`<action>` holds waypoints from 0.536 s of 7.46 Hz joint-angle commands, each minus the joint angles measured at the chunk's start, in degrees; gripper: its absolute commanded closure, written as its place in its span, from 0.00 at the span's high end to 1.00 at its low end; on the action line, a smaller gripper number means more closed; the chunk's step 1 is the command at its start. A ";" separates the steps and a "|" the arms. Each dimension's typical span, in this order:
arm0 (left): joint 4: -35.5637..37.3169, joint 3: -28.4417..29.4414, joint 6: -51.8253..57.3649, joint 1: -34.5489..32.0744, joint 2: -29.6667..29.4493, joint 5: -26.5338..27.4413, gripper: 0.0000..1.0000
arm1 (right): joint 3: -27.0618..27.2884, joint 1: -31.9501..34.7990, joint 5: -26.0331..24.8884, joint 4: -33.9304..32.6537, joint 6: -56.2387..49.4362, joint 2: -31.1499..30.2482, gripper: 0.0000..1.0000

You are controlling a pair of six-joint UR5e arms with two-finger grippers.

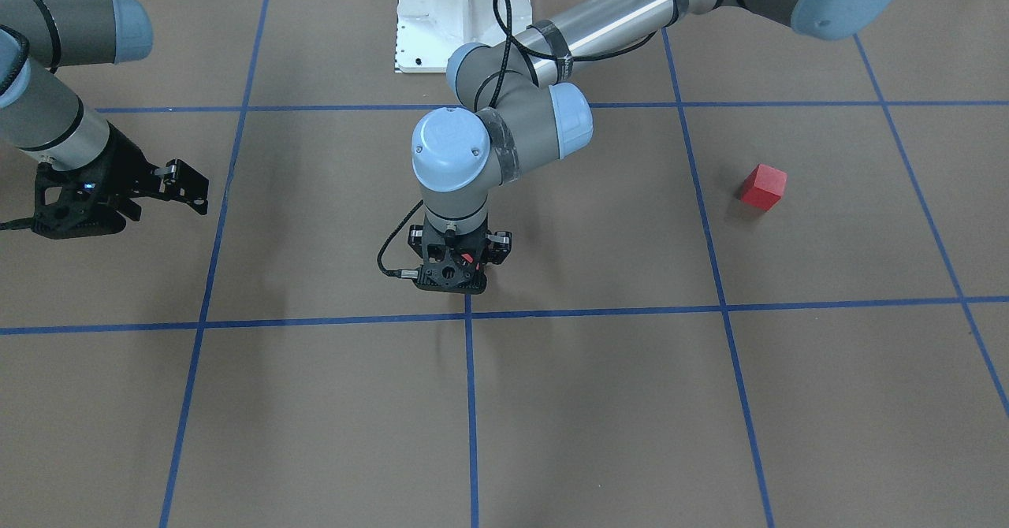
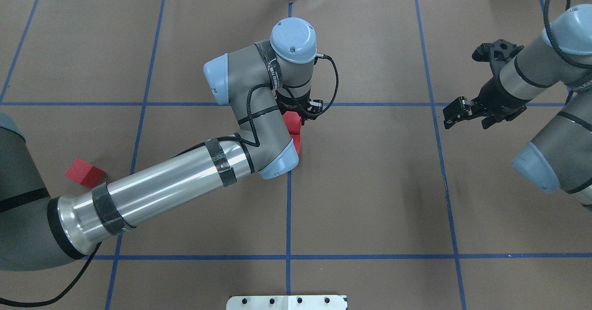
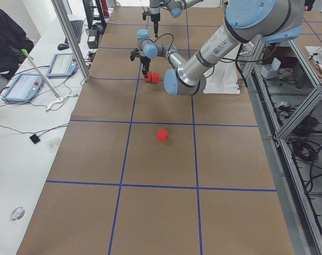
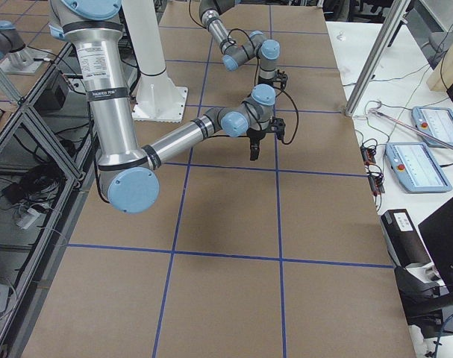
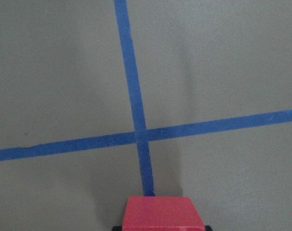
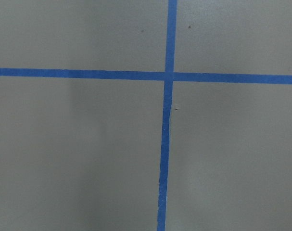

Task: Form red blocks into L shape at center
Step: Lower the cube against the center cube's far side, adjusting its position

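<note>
My left gripper [image 1: 459, 269] points straight down over the center, by the middle blue tape line [image 2: 288, 199]. It is shut on a red block [image 5: 164, 212], whose top fills the bottom of the left wrist view with dark fingertips at both sides. That held block [image 2: 291, 120] sits next to a second red block [image 2: 296, 144], half hidden under my left wrist joint. The third red block [image 2: 84, 172] lies alone at the left, also visible as a lone cube [image 1: 763, 187]. My right gripper [image 2: 452, 114] hovers open and holds nothing, far to the right.
The white robot base [image 1: 461, 16] stands at the table's near edge. My left forearm [image 2: 162, 185] stretches across the left half above the floor. An operators' bench with tablets [image 3: 28, 85] and a metal post [image 3: 70, 37] lines the far side.
</note>
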 commanded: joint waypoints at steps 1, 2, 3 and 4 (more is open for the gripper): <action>0.18 -0.19 -0.06 0.02 0.17 -0.07 0.00 | 0.08 0.07 0.07 0.00 0.00 -0.05 1.00; 0.27 -0.28 -0.15 0.11 0.17 -0.07 0.00 | 0.17 0.07 0.16 0.00 0.00 -0.05 1.00; 0.27 -0.28 -0.15 0.11 0.17 -0.07 0.00 | 0.17 0.07 0.16 0.00 0.00 -0.05 1.00; 0.27 -0.37 -0.24 0.29 0.17 -0.07 0.00 | 0.26 0.07 0.16 0.00 0.00 -0.05 1.00</action>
